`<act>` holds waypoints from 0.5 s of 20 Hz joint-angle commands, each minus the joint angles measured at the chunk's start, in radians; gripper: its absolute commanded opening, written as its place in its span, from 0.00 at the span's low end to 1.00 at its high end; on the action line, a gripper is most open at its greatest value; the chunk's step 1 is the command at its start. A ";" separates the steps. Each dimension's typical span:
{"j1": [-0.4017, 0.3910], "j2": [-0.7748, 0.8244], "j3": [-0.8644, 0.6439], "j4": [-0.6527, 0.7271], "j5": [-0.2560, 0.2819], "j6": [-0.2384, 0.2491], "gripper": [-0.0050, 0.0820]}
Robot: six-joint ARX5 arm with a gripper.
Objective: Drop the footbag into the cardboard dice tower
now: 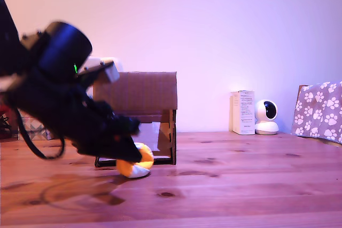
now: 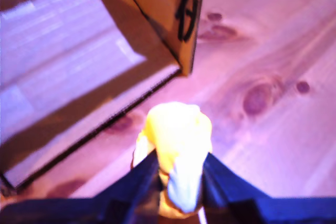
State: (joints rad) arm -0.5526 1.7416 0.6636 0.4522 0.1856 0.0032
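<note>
Low down, the claw (image 2: 178, 174) pinches the footbag (image 2: 176, 145).

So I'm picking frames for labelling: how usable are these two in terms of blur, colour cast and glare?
Exterior view: strong pink-purple cast, the arm smeared by motion blur and hiding part of the footbag; the cardboard dice tower reads fairly sharp. Wrist view: soft throughout, the footbag blown out by glare between the gripper fingers, the tower's ramp washed pale.
</note>
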 commanded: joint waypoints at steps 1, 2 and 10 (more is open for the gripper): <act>-0.007 -0.074 -0.002 -0.037 0.025 0.005 0.18; -0.009 -0.115 -0.002 -0.065 0.040 0.004 0.18; -0.008 -0.456 -0.001 -0.155 0.097 0.006 0.18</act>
State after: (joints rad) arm -0.5568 1.3090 0.6640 0.2737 0.2794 0.0036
